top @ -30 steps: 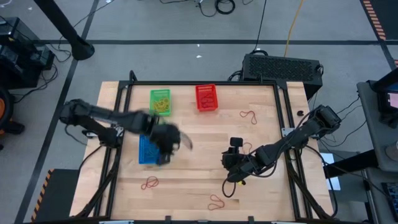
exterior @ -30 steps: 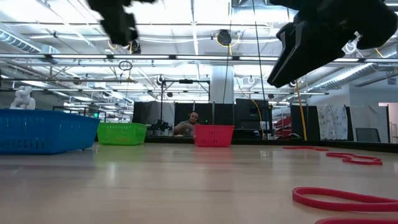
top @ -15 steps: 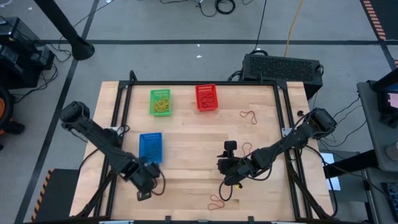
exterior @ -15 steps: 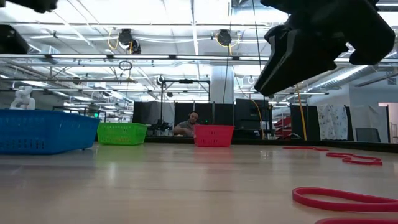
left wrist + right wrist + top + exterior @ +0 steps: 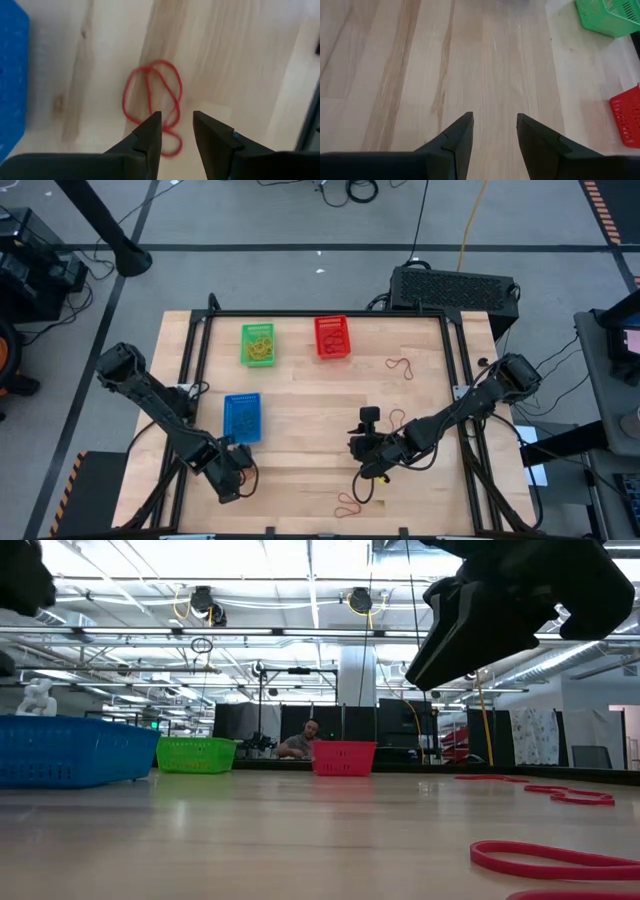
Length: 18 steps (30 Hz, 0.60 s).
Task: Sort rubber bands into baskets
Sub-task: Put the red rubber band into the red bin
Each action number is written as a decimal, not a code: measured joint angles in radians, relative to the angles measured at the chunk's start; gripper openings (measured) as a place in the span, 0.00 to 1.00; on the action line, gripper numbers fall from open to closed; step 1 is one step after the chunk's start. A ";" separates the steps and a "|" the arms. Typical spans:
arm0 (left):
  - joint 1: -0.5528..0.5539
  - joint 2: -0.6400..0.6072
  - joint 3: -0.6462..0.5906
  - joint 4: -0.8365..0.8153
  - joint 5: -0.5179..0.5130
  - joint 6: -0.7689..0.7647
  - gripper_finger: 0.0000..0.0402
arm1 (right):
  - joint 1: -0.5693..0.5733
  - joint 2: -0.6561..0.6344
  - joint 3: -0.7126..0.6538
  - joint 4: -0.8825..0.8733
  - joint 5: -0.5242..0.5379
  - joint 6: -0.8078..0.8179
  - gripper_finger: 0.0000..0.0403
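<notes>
baskets: 3 on tabletop, green (image 5: 258, 344) and red (image 5: 333, 337) far, blue (image 5: 241, 417) left | left claw (image 5: 175, 131) released over red rubber bands (image 5: 152, 100), near-left | right claw (image 5: 493, 131) released, empty, centre

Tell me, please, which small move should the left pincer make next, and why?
Probably lower straight down and close. The left pincer hangs open over a tangle of red rubber bands on the table beside the blue basket, with nothing held.
</notes>
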 joint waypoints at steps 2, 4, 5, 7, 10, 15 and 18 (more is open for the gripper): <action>-0.007 0.000 -0.029 0.050 -0.009 0.000 0.29 | 0.000 0.000 0.000 -0.001 0.000 -0.001 0.36; -0.013 0.000 -0.059 0.095 -0.008 0.000 0.29 | 0.000 0.000 0.000 -0.002 0.000 -0.001 0.36; -0.014 0.000 -0.075 0.118 -0.006 0.000 0.29 | 0.000 0.000 0.000 -0.003 0.000 -0.001 0.36; -0.015 0.000 -0.099 0.154 -0.007 -0.001 0.29 | 0.000 0.000 0.000 -0.003 0.000 -0.001 0.36; -0.021 0.003 -0.118 0.173 -0.007 0.000 0.29 | 0.000 0.000 0.000 -0.005 0.000 -0.001 0.36; -0.046 0.019 -0.137 0.181 -0.008 0.001 0.29 | 0.000 0.000 0.000 -0.005 0.000 -0.005 0.36; -0.066 0.055 -0.134 0.189 -0.019 0.009 0.29 | 0.000 -0.001 0.000 -0.005 0.000 -0.005 0.36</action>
